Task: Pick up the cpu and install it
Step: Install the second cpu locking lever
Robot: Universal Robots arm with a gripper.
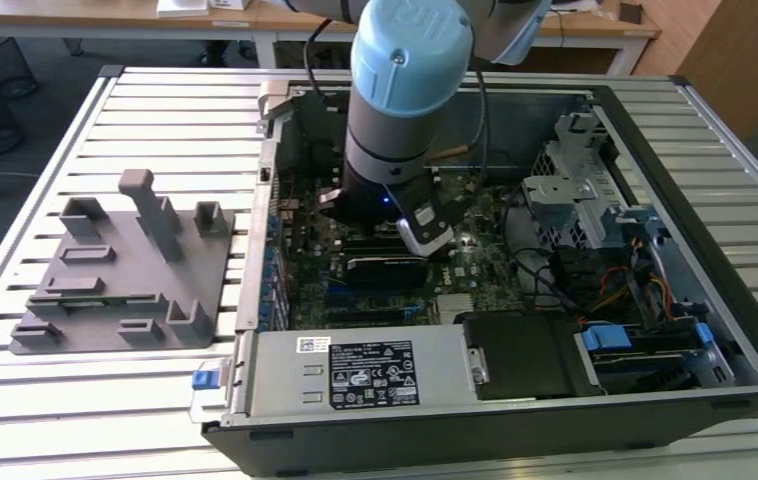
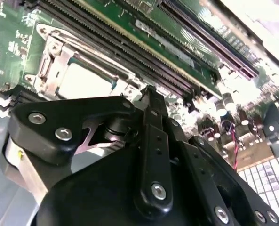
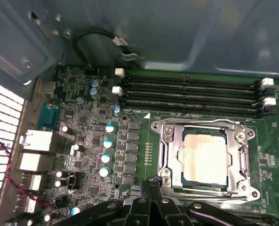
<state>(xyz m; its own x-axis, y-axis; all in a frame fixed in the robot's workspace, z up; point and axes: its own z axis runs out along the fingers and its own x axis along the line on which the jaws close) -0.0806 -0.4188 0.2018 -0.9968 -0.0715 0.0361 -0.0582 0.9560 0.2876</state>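
Observation:
The cpu (image 3: 205, 157), a silvery-white square chip, lies flat inside the metal-framed socket (image 3: 166, 141) on the green motherboard (image 3: 92, 122). In the second wrist view the cpu (image 2: 83, 82) sits just beyond the black gripper (image 2: 148, 92). My gripper (image 3: 154, 181) hangs low over the board at the socket's edge, beside the chip and apart from it. Its fingertips look pressed together with nothing between them. In the exterior view the arm (image 1: 399, 110) reaches down into the open computer case (image 1: 646, 130) and covers the socket area.
Long black memory slots (image 3: 191, 96) run beside the socket. A grey moulded fixture (image 1: 126, 270) stands on the slatted table at the exterior view's left. The power supply (image 1: 352, 370), a drive cage (image 1: 579, 190) and cable bundles (image 1: 606, 290) crowd the case.

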